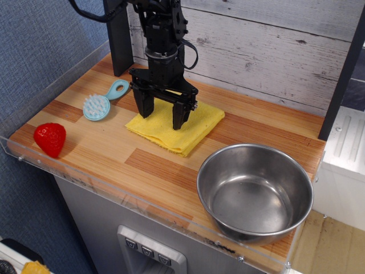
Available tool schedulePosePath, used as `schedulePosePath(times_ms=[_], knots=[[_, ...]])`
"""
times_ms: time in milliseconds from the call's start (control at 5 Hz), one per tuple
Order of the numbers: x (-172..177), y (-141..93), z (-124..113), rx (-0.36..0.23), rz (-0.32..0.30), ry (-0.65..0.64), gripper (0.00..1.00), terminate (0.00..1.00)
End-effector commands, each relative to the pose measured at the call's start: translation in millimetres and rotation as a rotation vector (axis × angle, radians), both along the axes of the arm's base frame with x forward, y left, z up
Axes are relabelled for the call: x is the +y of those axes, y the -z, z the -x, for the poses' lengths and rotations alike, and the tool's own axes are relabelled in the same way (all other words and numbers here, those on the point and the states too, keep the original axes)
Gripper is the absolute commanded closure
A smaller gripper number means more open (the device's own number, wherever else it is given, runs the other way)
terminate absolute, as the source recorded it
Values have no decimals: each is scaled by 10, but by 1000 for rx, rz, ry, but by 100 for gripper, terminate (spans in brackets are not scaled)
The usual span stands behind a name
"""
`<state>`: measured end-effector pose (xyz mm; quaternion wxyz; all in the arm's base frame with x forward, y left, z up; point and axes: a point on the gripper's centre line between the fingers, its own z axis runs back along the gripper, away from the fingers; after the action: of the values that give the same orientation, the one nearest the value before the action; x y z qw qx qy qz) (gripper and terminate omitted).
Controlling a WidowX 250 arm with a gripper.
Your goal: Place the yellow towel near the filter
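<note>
On the wooden desk (171, 171): one folded yellow towel (177, 125), one light-blue filter (102, 103), one red strawberry (50, 138), one steel bowl (255, 192). My black gripper (162, 114) stands spread, released, over the towel.

A wooden bench (171, 171) with clear plastic edging stands against a whitewashed plank wall (274, 45). Blue textured fabric (34, 40) covers the left side. At right, a white unit (348, 148) stands over a tan floor (325, 245).
</note>
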<state>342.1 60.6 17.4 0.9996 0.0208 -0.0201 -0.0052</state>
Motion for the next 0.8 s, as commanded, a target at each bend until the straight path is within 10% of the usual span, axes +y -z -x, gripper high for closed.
schedulePosePath(times_ms=[0, 600], knots=[[105, -110, -250, -43, 14, -30, 0, 0], [174, -327, -382, -83, 41, -57, 0, 0]])
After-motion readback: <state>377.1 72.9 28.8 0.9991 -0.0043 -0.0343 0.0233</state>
